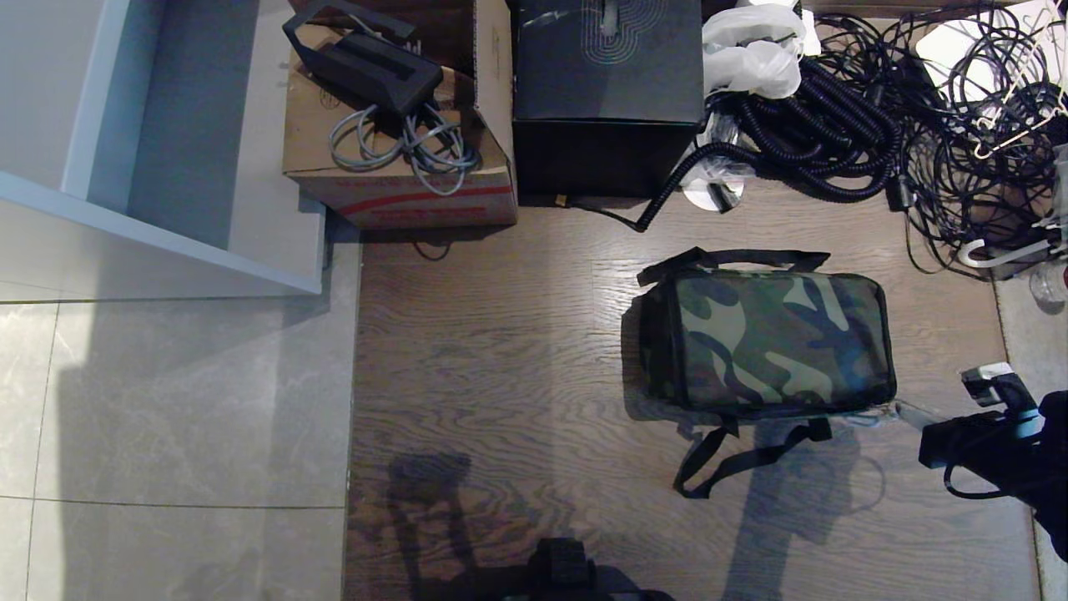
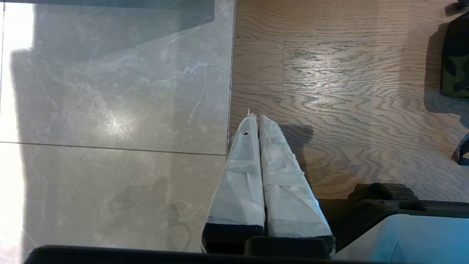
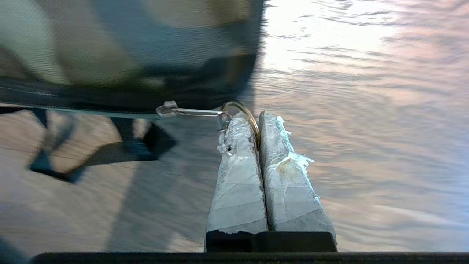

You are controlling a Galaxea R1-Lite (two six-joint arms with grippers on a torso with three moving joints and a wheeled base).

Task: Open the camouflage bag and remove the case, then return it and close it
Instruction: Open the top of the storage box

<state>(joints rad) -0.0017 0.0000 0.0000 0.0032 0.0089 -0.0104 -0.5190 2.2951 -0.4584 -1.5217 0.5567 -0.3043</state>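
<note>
The camouflage bag (image 1: 776, 342) lies zipped on the wood floor, its green-brown-black top facing up, and it fills the upper part of the right wrist view (image 3: 128, 47). At its near right corner my right gripper (image 1: 908, 411) (image 3: 258, 116) is shut on the ring of the silver zip pull (image 3: 190, 111), which stretches taut from the bag's edge. The case is hidden. My left gripper (image 2: 256, 119) is shut on nothing and hangs parked over the seam between tile and wood.
A loose black strap (image 1: 734, 459) trails from the bag towards me. Behind the bag stand a black cube box (image 1: 607, 92) and a cardboard box (image 1: 400, 159). Coiled cables (image 1: 834, 142) are piled at the back right. A white cabinet (image 1: 167, 225) stands at the left.
</note>
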